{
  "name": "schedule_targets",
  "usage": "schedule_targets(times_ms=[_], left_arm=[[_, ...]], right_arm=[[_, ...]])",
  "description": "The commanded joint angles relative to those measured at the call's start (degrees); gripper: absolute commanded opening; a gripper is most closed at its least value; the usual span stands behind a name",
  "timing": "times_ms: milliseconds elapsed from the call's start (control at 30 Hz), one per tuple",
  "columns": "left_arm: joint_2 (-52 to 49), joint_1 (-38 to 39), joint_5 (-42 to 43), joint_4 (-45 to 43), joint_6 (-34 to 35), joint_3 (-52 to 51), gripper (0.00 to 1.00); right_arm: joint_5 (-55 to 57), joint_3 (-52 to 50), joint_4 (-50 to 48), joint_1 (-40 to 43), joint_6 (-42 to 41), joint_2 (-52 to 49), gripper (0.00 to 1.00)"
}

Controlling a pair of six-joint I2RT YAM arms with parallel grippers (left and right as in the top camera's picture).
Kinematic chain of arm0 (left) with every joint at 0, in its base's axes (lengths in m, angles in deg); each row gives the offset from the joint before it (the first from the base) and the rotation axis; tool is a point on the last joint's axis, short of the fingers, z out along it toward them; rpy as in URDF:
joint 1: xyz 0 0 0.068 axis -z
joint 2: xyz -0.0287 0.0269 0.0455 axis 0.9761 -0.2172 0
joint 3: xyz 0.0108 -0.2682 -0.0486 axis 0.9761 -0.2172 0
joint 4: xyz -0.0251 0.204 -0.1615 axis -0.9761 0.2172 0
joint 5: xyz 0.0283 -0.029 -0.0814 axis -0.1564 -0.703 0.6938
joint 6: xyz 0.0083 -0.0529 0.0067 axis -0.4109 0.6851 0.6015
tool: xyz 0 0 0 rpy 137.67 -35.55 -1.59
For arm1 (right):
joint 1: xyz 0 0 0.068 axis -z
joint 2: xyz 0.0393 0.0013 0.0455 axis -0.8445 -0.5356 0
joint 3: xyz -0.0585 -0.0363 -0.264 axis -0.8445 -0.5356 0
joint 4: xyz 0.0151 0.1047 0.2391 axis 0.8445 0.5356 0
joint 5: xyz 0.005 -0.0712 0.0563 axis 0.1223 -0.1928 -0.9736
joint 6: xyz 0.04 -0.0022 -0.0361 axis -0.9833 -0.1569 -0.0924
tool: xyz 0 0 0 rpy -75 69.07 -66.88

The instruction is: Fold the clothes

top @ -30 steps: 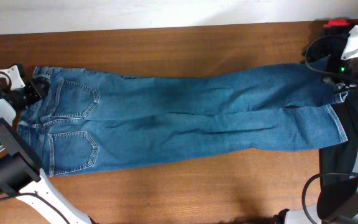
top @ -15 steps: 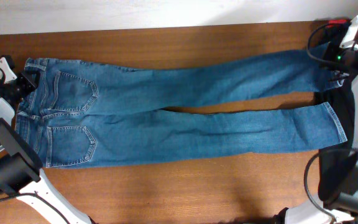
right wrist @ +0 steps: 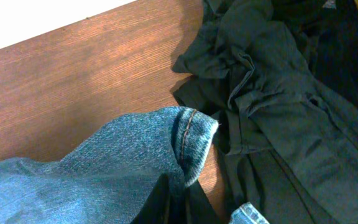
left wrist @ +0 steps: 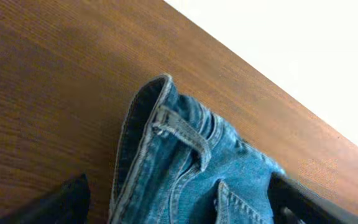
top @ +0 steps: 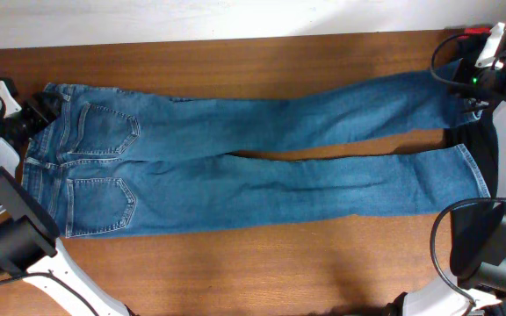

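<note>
The clothes, a pair of blue denim jeans (top: pixel 235 167), lie across the wooden table (top: pixel 235 263) with the back pockets up, the waist at the left and both legs running right, the far leg's end held up in the air. My left gripper (top: pixel 44 107) is at the waist's far corner, open. In the left wrist view its dark fingers (left wrist: pixel 61 205) stand wide on either side of the waistband and belt loop (left wrist: pixel 179 134). At the far right my right gripper (top: pixel 473 98) is shut on the hem of the far leg. The right wrist view shows its fingertips (right wrist: pixel 179 202) pinching the denim just behind the cuff (right wrist: pixel 191 137).
A dark crumpled garment (right wrist: pixel 278 93) lies right beside the leg hems at the table's right end (top: pixel 490 175). The near leg's hem (top: pixel 473 175) rests against it. A white wall runs along the table's back edge.
The jeans were pulled out straight and the far leg swung toward the back, parting the legs. The left gripper then opened and let go of the waistband. The right gripper kept its grip.
</note>
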Motion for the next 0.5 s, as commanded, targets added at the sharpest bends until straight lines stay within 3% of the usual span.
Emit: schedule_targets(times_ms=[0,467], left_arm=[[-0.3,-0.3,0.0,-0.8,-0.4,1.5,0.95],[-3.7,4.8,-10.2,-5.9,-0.6,1.5,0.99]], right_arm=[[-0.3,0.1,-0.5,0.3,-0.8,0.4,0.04],[-2.1,0.1,0.1,0.2,-0.8,0.4,0.04]])
